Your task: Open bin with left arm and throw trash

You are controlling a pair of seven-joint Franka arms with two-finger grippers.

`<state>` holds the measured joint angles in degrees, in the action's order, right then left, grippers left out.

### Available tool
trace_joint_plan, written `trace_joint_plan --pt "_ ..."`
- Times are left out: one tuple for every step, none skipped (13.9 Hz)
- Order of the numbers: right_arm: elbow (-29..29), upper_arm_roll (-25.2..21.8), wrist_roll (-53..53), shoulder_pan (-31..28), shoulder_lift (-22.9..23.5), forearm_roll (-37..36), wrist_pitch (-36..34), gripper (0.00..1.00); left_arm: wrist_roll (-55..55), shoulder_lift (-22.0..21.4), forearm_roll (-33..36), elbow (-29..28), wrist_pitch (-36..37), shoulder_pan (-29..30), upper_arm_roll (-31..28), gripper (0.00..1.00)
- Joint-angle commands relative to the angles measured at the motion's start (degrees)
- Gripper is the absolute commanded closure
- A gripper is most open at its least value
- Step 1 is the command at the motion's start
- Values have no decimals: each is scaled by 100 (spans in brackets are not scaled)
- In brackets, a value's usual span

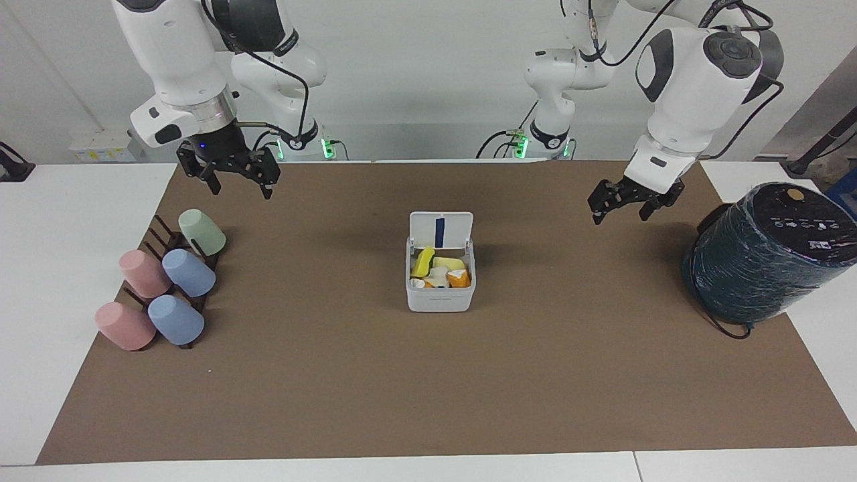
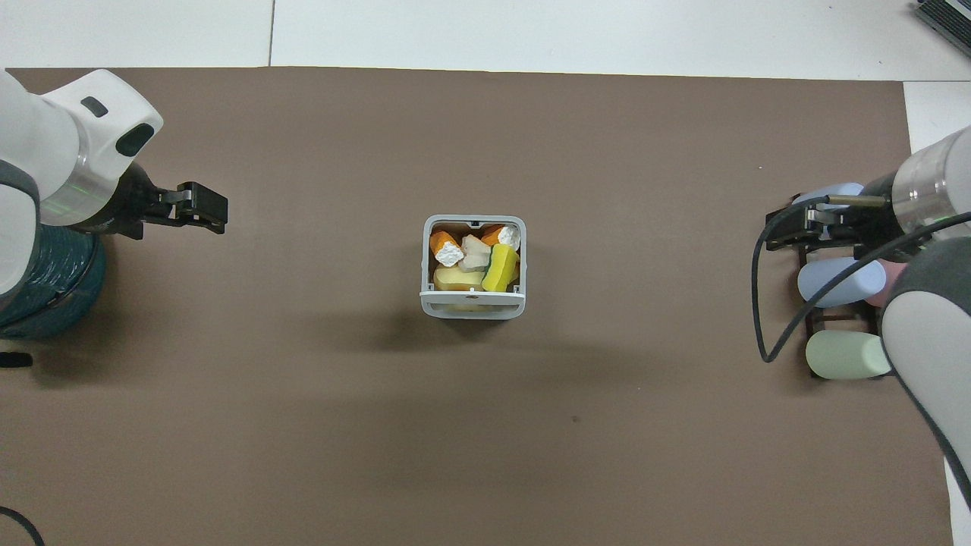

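The white bin (image 1: 440, 299) stands in the middle of the brown mat with its lid (image 1: 440, 229) swung up, upright, at the side nearer the robots. It also shows in the overhead view (image 2: 472, 307). Inside lie the trash scraps: a yellow chunk (image 2: 499, 267), an orange lump (image 2: 440, 243) and a cream-white wedge (image 2: 476, 254). My left gripper (image 1: 621, 211) hangs open and empty in the air over the mat between the bin and the dark cylinder. My right gripper (image 1: 241, 190) hangs open and empty over the mat next to the cup rack.
A rack of pastel cups (image 1: 167, 281) lies at the right arm's end of the mat. A big dark film-wrapped cylinder (image 1: 763, 251) stands at the left arm's end, at the mat's edge. White table (image 1: 40, 268) surrounds the mat.
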<state>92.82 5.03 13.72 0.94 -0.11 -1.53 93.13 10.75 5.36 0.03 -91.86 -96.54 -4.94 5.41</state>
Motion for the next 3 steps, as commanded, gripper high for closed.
trace_joint_plan --pt "-10 -19 -141 -50 -7 -40 -102 0 -64 -175 120 -183 -5 -33 -23 0" --pt "-1 -19 -141 -59 -7 -31 -111 0 -64 -175 120 -192 -14 -16 -23 0" --pt "-1 -19 -141 -59 -7 12 -111 0 -64 -175 120 -192 -14 -7 -23 0"
